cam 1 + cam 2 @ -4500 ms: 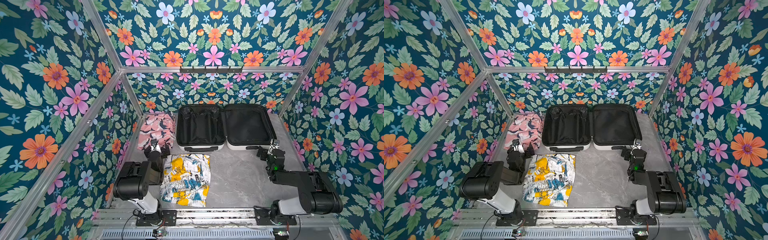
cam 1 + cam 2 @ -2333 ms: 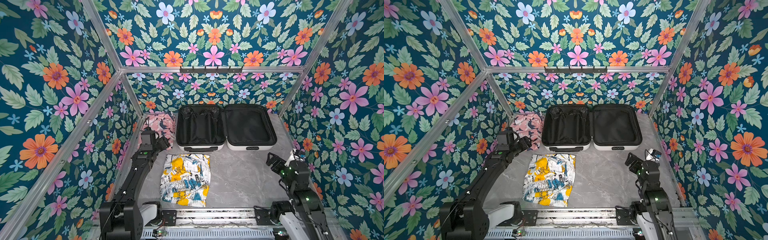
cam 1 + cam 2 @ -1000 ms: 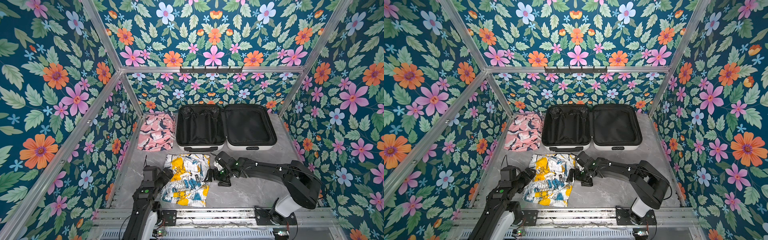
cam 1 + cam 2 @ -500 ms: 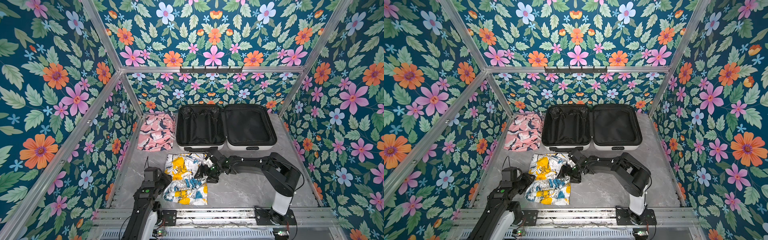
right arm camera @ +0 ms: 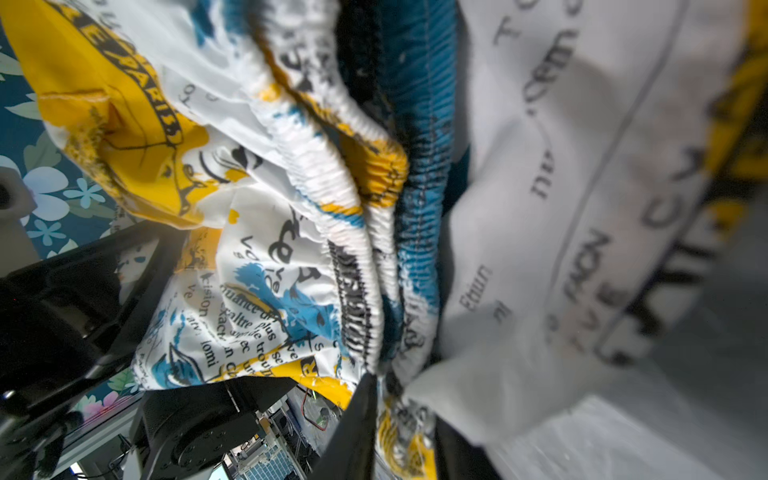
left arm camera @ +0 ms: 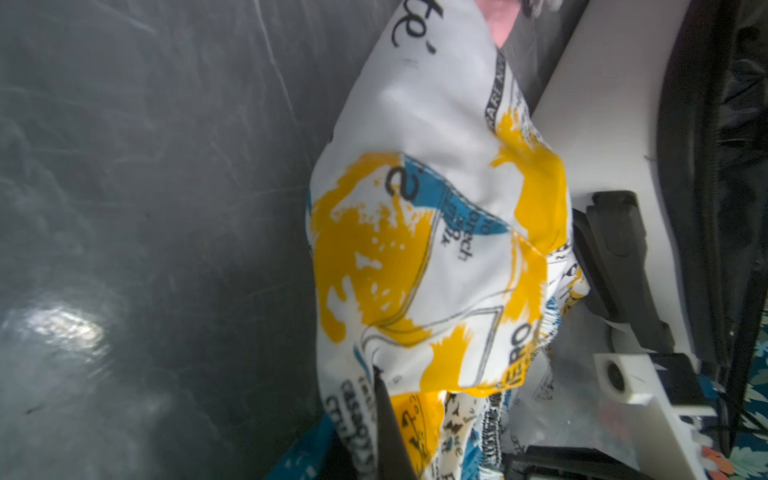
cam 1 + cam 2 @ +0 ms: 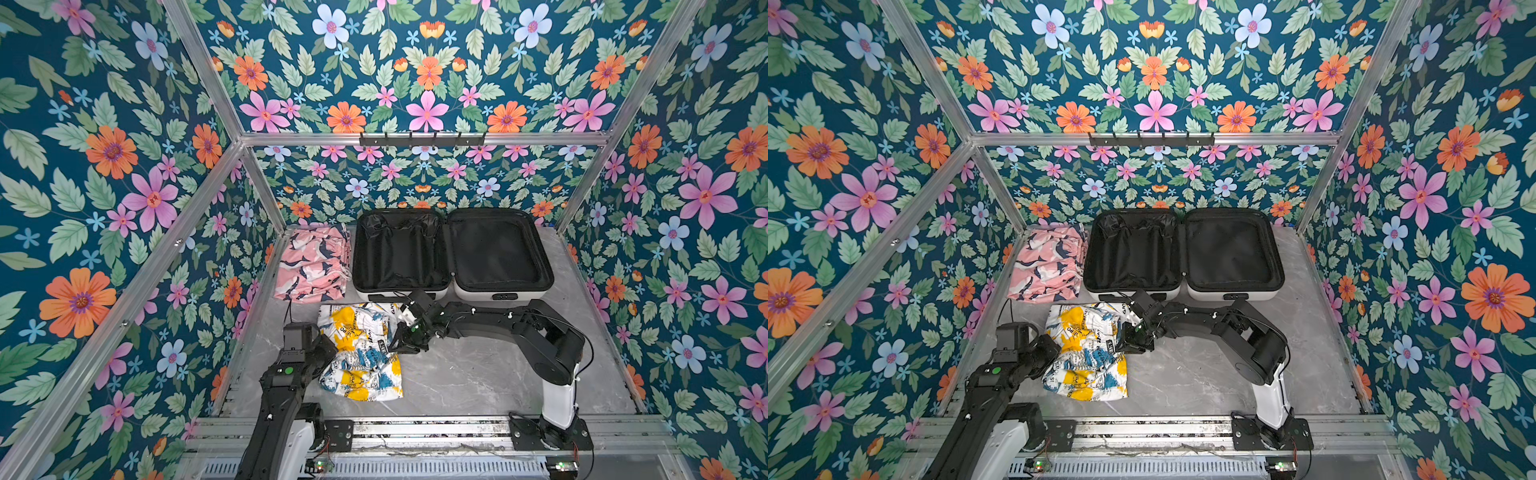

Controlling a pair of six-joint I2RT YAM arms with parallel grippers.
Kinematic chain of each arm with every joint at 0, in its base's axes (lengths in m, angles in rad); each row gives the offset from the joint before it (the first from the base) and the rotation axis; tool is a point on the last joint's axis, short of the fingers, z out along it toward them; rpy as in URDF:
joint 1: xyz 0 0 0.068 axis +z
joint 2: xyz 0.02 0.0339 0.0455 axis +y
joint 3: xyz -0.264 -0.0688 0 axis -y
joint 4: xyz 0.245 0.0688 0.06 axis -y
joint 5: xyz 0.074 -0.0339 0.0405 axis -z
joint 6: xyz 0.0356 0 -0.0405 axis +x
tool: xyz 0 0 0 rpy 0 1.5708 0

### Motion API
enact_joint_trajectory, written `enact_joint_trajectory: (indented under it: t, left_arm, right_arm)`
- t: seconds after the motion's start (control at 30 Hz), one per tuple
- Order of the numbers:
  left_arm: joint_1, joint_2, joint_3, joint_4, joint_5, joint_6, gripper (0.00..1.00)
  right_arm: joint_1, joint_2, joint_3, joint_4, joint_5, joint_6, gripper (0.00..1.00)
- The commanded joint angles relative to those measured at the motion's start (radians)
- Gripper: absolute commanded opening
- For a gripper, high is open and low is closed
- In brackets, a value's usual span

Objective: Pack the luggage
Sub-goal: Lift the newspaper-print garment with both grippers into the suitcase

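The luggage [image 7: 532,293] [image 7: 1258,296] lies open against the back wall, with a white shell and black lining, and both halves hold nothing. In front of it lies a bunched yellow, white and blue printed cloth [image 7: 361,353] [image 7: 1088,357]. My left gripper [image 7: 328,353] [image 7: 1052,351] is shut on the cloth's left edge. In the left wrist view, cloth [image 6: 436,249] is pinched at the gripper [image 6: 415,436] beside the luggage shell [image 6: 602,124]. My right gripper [image 7: 395,338] [image 7: 1125,338] is closing on the right edge, with cloth [image 5: 270,249] held between its fingers [image 5: 357,428].
A folded pink patterned cloth [image 7: 311,266] [image 7: 1046,266] lies left of the luggage by the left wall. Floral walls enclose the grey table [image 7: 478,374] on three sides. A metal rail [image 7: 415,428] runs along the front, carrying both arm bases.
The left gripper went from open to shut, and the right from open to nearly shut, on the printed cloth's two side edges. The right arm reached further left. The cloth has bunched up narrower.
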Motion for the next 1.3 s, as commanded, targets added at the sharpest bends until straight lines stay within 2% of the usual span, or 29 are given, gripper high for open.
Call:
enact_joint_trajectory:
  t: [0.0, 0.13, 0.5, 0.6, 0.93, 1.07, 1.27]
  left_arm:
    - [0.000, 0.023, 0.027, -0.034, -0.010, 0.022, 0.00]
    - [-0.001, 0.040, 0.144, -0.125, -0.047, 0.059, 0.00]
    - [0.000, 0.088, 0.461, -0.349, -0.069, 0.120, 0.00]
    - [0.000, 0.130, 0.582, -0.375, -0.036, 0.159, 0.00]
    - [-0.001, 0.365, 0.996, -0.356, 0.288, 0.258, 0.00]
    - [-0.008, 0.441, 1.119, -0.245, 0.448, 0.209, 0.00]
    - [-0.055, 0.557, 1.199, -0.032, 0.563, 0.121, 0.00]
  right_arm:
    - [0.001, -0.018, 0.000, -0.040, 0.002, -0.034, 0.18]
    - [0.001, -0.040, 0.037, -0.078, -0.009, -0.072, 0.00]
    - [0.006, -0.110, 0.162, -0.169, -0.093, -0.145, 0.00]
    - [0.007, -0.130, 0.200, -0.192, -0.113, -0.159, 0.00]
    - [-0.015, -0.212, 0.294, -0.232, -0.098, -0.183, 0.00]
    - [-0.057, -0.269, 0.305, -0.215, -0.074, -0.179, 0.00]
    - [-0.124, -0.361, 0.310, -0.217, -0.010, -0.198, 0.00]
